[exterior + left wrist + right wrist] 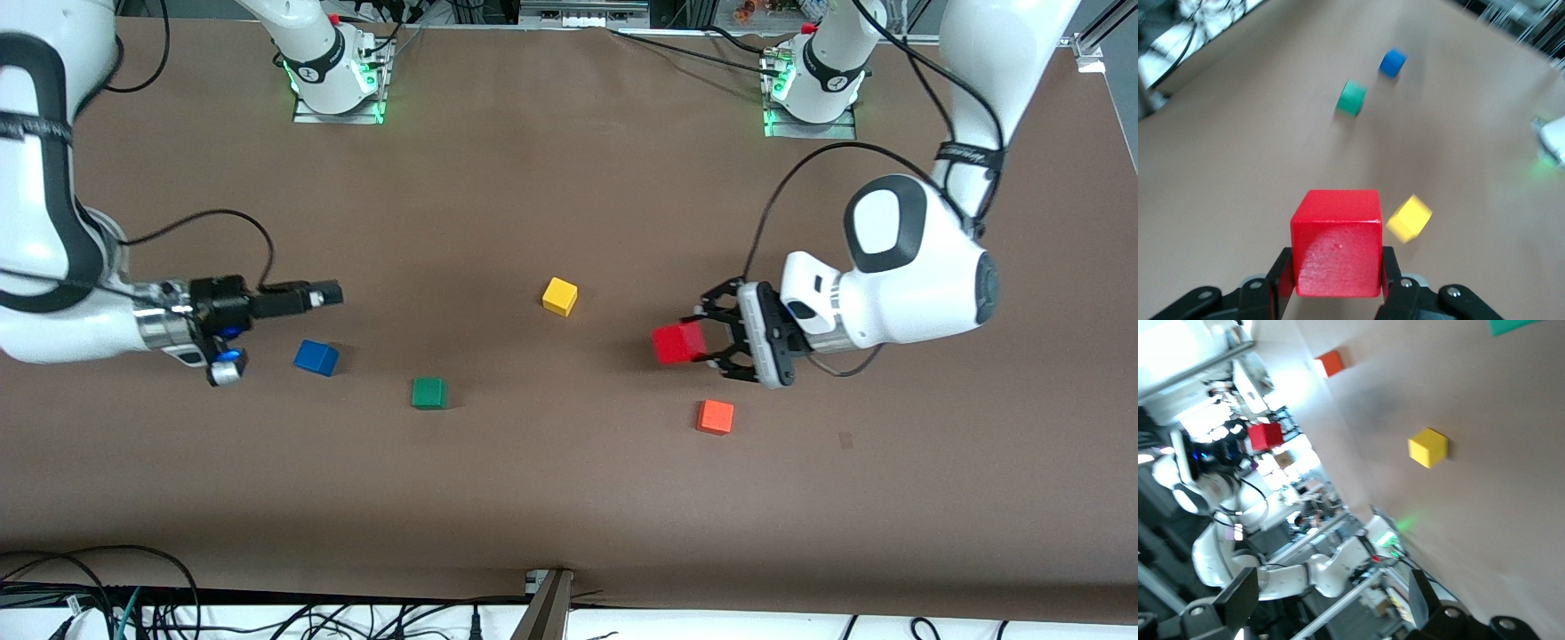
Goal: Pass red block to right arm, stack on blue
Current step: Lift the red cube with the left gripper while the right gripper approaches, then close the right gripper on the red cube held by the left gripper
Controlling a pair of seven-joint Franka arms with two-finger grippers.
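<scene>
The left claw [711, 342] gripped the red block [678, 343] aloft, best presented with free faces toward the waiting, wide-open right claw [331, 293].

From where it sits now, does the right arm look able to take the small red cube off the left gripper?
Probably yes. The small red cube sticks out from the left gripper, its free faces exposed. The right gripper, jaws open, points toward it over bare table.
</scene>
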